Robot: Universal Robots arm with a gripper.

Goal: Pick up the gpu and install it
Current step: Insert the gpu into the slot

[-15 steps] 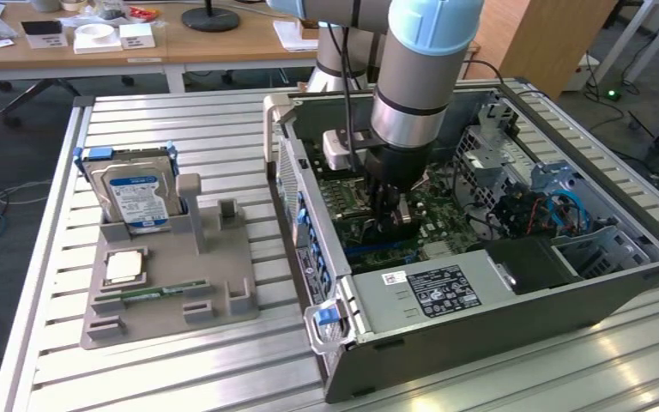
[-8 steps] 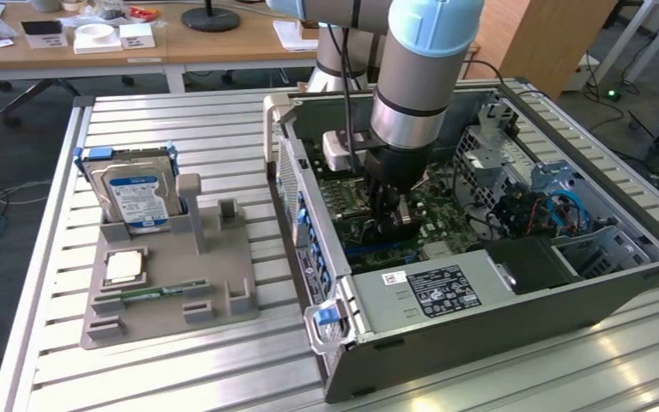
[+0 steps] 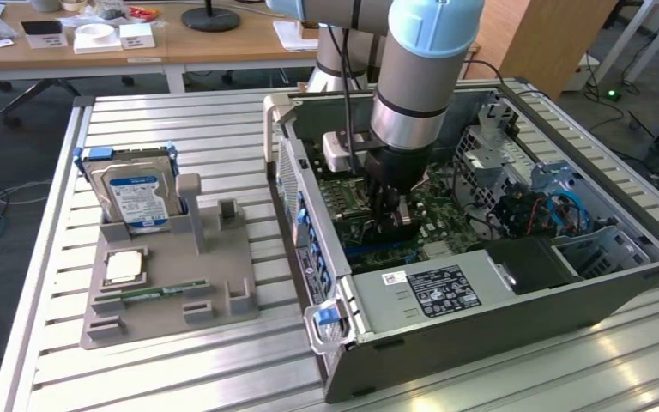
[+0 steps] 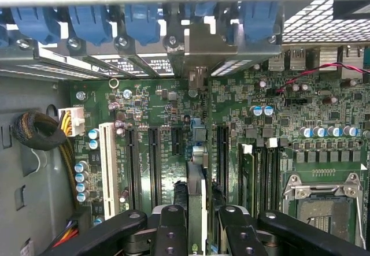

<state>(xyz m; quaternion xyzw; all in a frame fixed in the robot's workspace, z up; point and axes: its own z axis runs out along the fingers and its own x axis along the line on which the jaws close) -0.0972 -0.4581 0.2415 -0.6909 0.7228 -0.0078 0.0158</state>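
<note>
My gripper [image 3: 391, 219] reaches down into the open computer case [image 3: 456, 300], low over the green motherboard [image 3: 450, 215]. In the wrist view the gpu [image 4: 195, 181] shows edge-on as a thin green card standing upright between the black fingers [image 4: 171, 227] of my gripper [image 4: 196, 224], which is shut on it. The card runs parallel to the black expansion slots [image 4: 154, 163] of the motherboard [image 4: 150, 103], and its far end points at the rear bracket openings under the blue clips [image 4: 139, 22]. Whether its lower edge touches a slot is hidden.
A grey holder [image 3: 220, 296] stands on the slatted table at the exterior view's left, carrying a hard drive [image 3: 135, 193], a processor [image 3: 123, 266] and a memory stick [image 3: 164, 292]. Inside the case are a power supply [image 3: 444, 287], a drive cage [image 3: 501, 146] and cable bundles [image 4: 40, 132].
</note>
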